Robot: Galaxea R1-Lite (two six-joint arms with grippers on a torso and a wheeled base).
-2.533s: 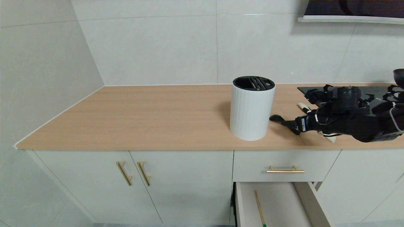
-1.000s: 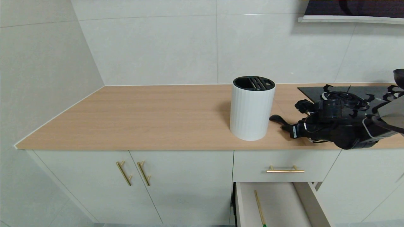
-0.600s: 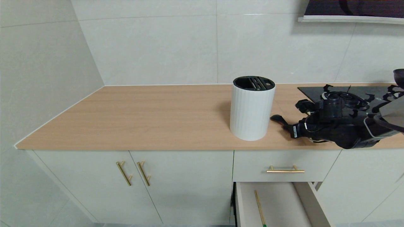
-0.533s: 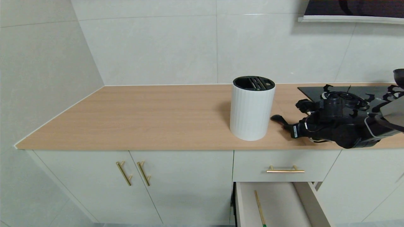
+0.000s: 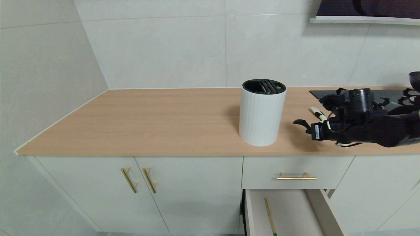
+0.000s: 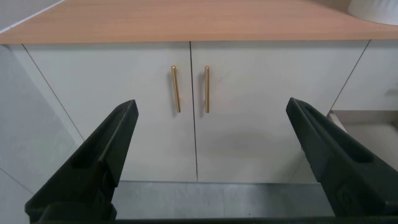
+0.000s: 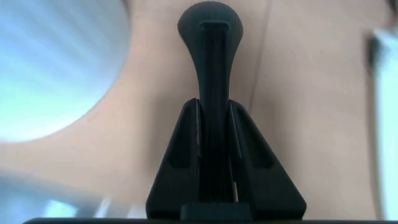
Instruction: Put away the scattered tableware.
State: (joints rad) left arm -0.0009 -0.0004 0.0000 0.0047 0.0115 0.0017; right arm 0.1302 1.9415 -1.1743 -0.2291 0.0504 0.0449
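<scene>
A white ribbed utensil holder [image 5: 262, 114] with a black slotted top stands on the wooden counter [image 5: 157, 121]; its side shows in the right wrist view [image 7: 56, 68]. A white utensil [image 5: 316, 112] lies on the counter to its right, partly hidden under my right arm, and appears again at the right wrist view's edge [image 7: 380, 93]. My right gripper [image 5: 298, 122] hovers just above the counter between holder and utensil, shut [image 7: 210, 28], with a black utensil between its fingers. My left gripper [image 6: 211, 115] is open, low in front of the cabinet doors.
A black cooktop [image 5: 384, 95] occupies the counter's right end. Below the counter a lower drawer [image 5: 282, 213] stands pulled out with chopsticks [image 5: 269, 217] inside. Cabinet doors with gold handles [image 6: 189, 90] face the left gripper. The counter's left half is bare wood.
My right gripper has come down slightly and closed its fingers, still beside the holder. The white utensil's far end, covered a moment ago, shows again.
</scene>
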